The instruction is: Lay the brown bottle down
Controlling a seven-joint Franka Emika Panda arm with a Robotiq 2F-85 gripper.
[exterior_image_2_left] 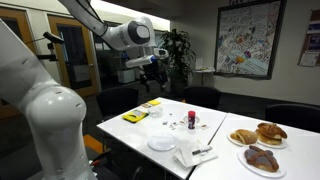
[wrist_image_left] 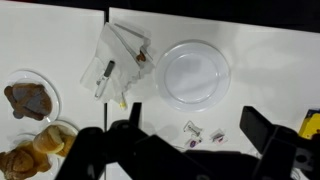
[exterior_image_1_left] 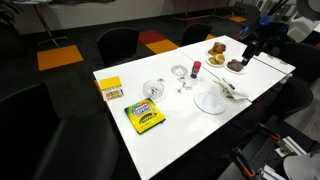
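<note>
The brown bottle (exterior_image_1_left: 196, 67) is small and dark with a reddish cap. It stands upright near the middle of the white table (exterior_image_1_left: 170, 125) and shows in both exterior views (exterior_image_2_left: 191, 119). A clear glass (exterior_image_1_left: 153, 90) bowl stands farther along the table. My gripper (exterior_image_1_left: 248, 42) hangs high in the air, off to one side of the bottle (exterior_image_2_left: 150, 68). In the wrist view its fingers (wrist_image_left: 194, 120) are wide apart and empty. Tiny things show far below between them; I cannot tell which is the bottle.
A white plate (wrist_image_left: 195, 75) and a napkin with a marker pen (wrist_image_left: 118, 60) lie near the bottle. Three plates of pastries (exterior_image_1_left: 237, 65) (exterior_image_1_left: 218, 47) sit at one table end. Yellow crayon boxes (exterior_image_1_left: 144, 117) (exterior_image_1_left: 111, 89) lie at the other. Dark chairs surround the table.
</note>
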